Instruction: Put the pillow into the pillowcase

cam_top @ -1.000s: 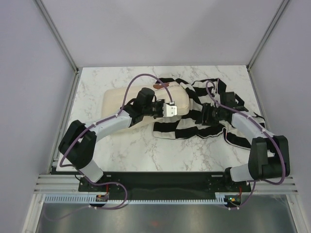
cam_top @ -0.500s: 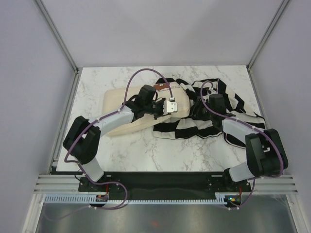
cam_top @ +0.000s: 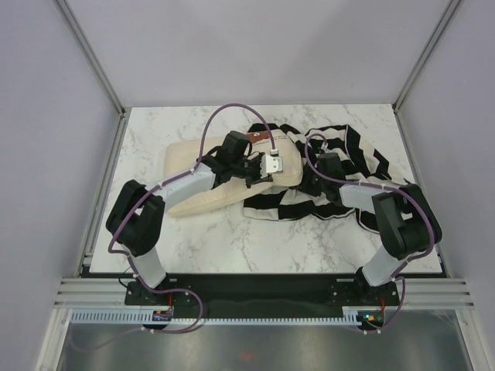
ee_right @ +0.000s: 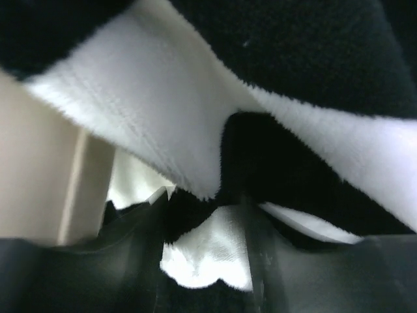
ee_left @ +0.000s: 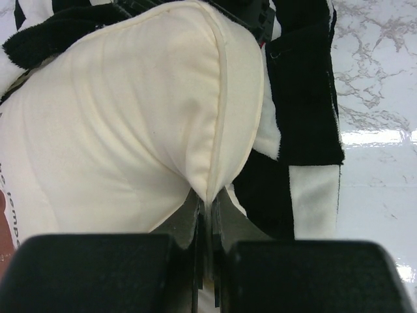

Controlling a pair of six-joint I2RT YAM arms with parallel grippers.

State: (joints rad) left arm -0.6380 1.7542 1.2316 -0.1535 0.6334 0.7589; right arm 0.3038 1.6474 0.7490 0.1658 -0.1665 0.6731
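The cream pillow [cam_top: 193, 170] lies at the centre left of the table, its brown patch [cam_top: 259, 137] at the far edge. Its right end lies against the rumpled black-and-white striped pillowcase [cam_top: 363, 158]. My left gripper [cam_top: 278, 166] is shut on the pillow's right seam. In the left wrist view [ee_left: 207, 203] the seam is pinched between the jaws, with the pillow [ee_left: 130, 117] ahead and striped fabric [ee_left: 303, 98] beside it. My right gripper [cam_top: 313, 182] is at the pillowcase's left edge. In the right wrist view [ee_right: 205, 218] plush striped fabric [ee_right: 195, 137] is bunched between the jaws, with cream pillow [ee_right: 39, 163] at the left.
The marble table [cam_top: 232, 232] is walled by grey panels at the left, back and right. The striped fabric spreads over the right half toward the right edge [cam_top: 421, 193]. Purple cables loop over both arms.
My right gripper has moved left with the pillowcase edge, up to the pillow's end. My left gripper has stayed almost still with the pillow corner.
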